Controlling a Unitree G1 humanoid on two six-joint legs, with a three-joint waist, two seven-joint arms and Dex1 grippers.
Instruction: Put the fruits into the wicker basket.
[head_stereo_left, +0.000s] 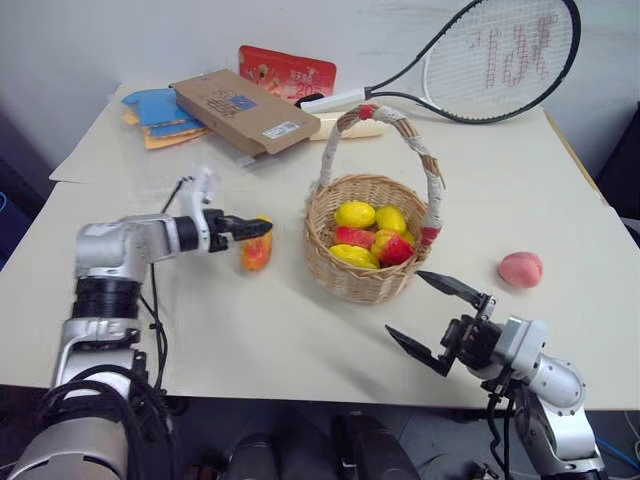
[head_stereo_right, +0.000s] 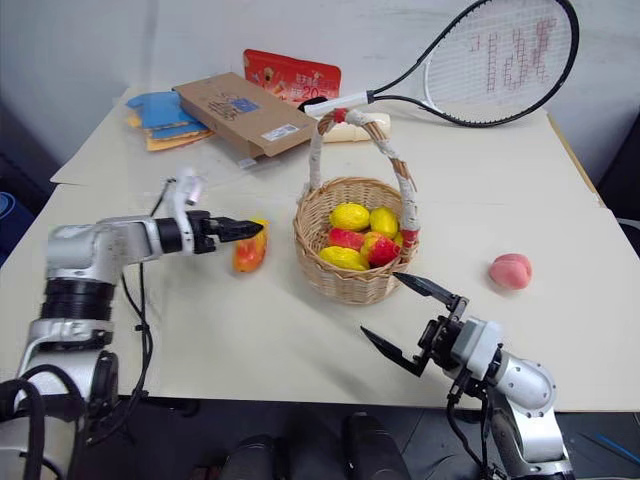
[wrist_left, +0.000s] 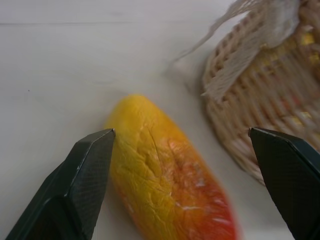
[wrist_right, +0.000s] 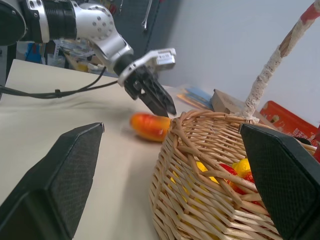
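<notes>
My left claw (head_stereo_left: 262, 229) hung spread wide just over the mango (head_stereo_left: 256, 252), gripping nothing; its fingers (wrist_left: 82, 175) straddled the fruit's yellow end. The mango lay flat on the worktop (head_stereo_left: 250, 340), close beside the wicker basket (head_stereo_left: 362, 270) on my left, its long axis running from the yellow end farther from me to the red-orange end nearer me. A narrow strip of bare worktop separated mango and basket wall. My right claw (head_stereo_left: 428, 315) was also spread wide and empty, near the worktop's front edge, just before the basket. Yellow and red fruits (head_stereo_left: 372, 235) sat inside the basket. The peach (head_stereo_left: 520, 268) rested alone to the right, well apart from the basket, with open worktop around it.
</notes>
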